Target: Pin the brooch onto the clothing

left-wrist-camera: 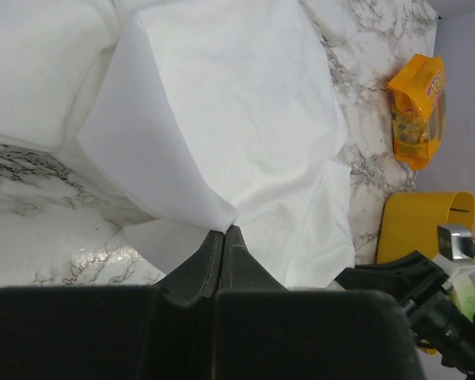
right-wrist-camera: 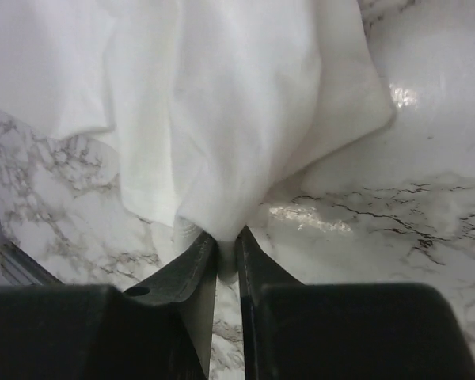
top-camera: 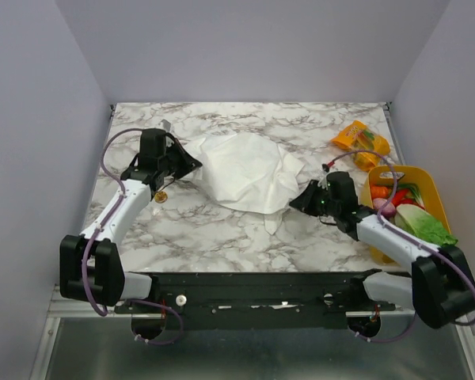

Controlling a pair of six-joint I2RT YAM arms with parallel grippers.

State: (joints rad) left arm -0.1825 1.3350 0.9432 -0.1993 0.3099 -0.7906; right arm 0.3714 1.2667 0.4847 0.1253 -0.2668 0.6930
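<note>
Pincer-wise, the left pincer (left-wrist-camera: 223, 240) has its two dark fingers pressed flat together on a folded edge of the white T-shirt (top-camera: 245, 170), and the cloth rises out of the tips in a peak. The right pincer (right-wrist-camera: 226, 244) is narrowed to a thin slot, with a drooping corner of the same shirt caught between its fingers. From above, the left arm runs from its base at the near left corner up and to the right, its wrist turned toward the shirt's left edge. The right arm runs from the near right corner up and to the left, low over the table, and reaches the shirt's near right edge. A purple cable loops along each arm. The shirt lies crumpled between them near the middle of the table (top-camera: 222, 237), a white top with grey marble veining that shines under the light. The brooch (top-camera: 161, 195), a tiny gold piece, lies on the bare marble just beside the left forearm, close to the shirt but apart from it. Plain pale grey-lilac walls close in the left, far and right sides. An orange snack packet (top-camera: 360, 142) lies at the far right; its print is too small to read. Nearer on that side stands a yellow basket (top-camera: 402, 169) holding green, red and orange produce (top-camera: 422, 223).
</note>
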